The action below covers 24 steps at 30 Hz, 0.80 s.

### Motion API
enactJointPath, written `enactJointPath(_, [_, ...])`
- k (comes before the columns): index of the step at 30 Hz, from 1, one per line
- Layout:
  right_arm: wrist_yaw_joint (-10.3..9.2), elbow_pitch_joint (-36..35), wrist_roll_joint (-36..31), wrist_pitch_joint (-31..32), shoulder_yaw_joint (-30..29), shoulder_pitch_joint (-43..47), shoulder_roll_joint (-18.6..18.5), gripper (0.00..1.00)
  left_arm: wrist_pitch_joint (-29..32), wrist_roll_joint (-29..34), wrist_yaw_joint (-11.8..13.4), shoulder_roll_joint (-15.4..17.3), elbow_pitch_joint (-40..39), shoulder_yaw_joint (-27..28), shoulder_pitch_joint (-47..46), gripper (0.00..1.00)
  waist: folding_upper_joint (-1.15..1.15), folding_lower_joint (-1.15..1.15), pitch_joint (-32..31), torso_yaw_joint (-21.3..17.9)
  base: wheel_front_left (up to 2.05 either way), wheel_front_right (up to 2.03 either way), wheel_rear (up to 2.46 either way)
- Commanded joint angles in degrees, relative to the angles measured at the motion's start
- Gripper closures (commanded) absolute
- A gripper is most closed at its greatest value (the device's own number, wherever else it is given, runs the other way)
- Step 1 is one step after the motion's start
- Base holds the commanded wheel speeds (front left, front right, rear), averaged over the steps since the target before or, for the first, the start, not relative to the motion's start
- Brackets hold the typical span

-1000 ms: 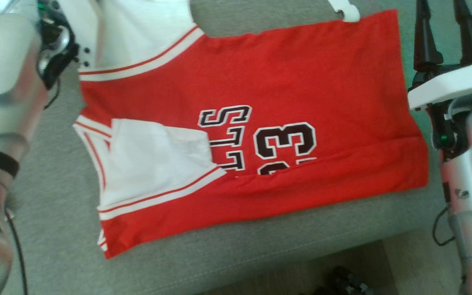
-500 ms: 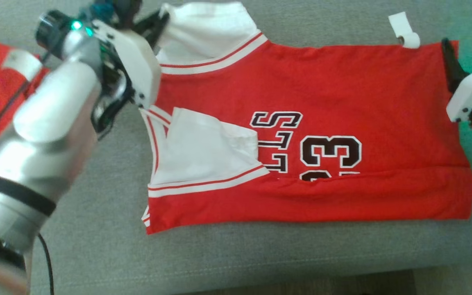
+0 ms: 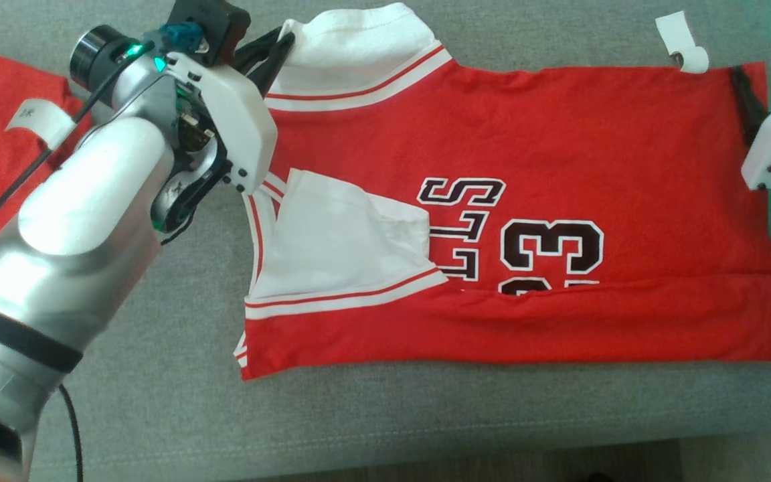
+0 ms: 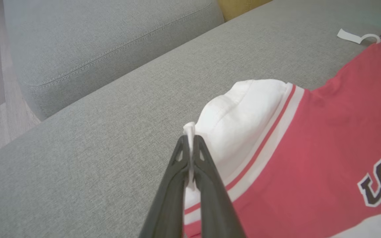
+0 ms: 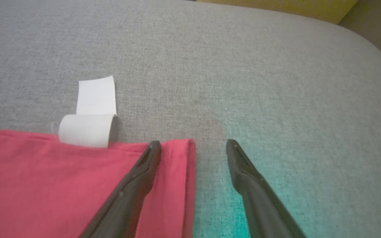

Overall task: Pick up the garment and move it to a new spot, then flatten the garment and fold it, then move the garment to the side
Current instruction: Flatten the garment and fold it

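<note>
While bearing everything, sofa [image 3: 425, 428]: lying grey underneath.
Garment [image 3: 559, 134]: lying spread across the sofa, print facing up.
Left gripper [image 4: 189, 142]: clamping tight on the garment's white shoulder edge.
Right gripper [image 5: 193, 143]: gaping wide, straddling the red hem corner, gripping nothing.
White tag [image 5: 91, 129]: curling beside the hem.

The head camera looks steeply down on the red jersey [image 3: 559, 134] across the grey sofa seat [image 3: 158, 415]. Each wrist camera sits low and close (left at the white sleeve [image 4: 243, 109], right at the hem corner [image 5: 177, 158]); all share the white tag [image 3: 683, 50].
</note>
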Motion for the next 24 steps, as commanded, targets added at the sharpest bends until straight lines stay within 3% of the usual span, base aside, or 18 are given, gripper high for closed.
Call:
enactJointPath(1, [0.20,-0.7,0.4,-0.3,1.1,-1.1,-1.2,0.00,0.4,-0.2,0.6,2.6,-1.9,2.1,-2.7,1.00,0.00,0.00,0.3,0.0,0.00,0.00,0.00])
enactJointPath(4, [0.20,0.3,1.1,0.2,3.5,-2.1,-1.3,0.00,0.9,-0.3,1.1,3.0,-2.8,2.1,-2.8,1.00,0.00,0.00,0.7,0.0,0.00,0.00,0.00])
enactJointPath(5, [0.20,0.4,1.6,0.7,4.4,-2.3,-1.3,0.75,1.1,-0.3,1.3,3.1,-3.0,2.1,-2.8,1.00,0.00,0.00,0.8,0.0,0.00,0.00,0.00])
enactJointPath(6, [0.20,0.5,2.3,1.1,5.3,-2.5,-1.3,1.00,1.2,-0.4,1.4,3.3,-3.1,2.1,-2.8,1.00,0.00,0.00,0.9,-0.1,0.00,0.00,0.00])
enactJointPath(24, [0.20,3.4,6.1,-13.4,7.6,-12.7,-2.1,1.00,-4.6,0.7,4.8,4.3,2.5,6.0,-9.3,1.00,0.00,0.00,2.9,-1.5,0.00,0.00,0.00])
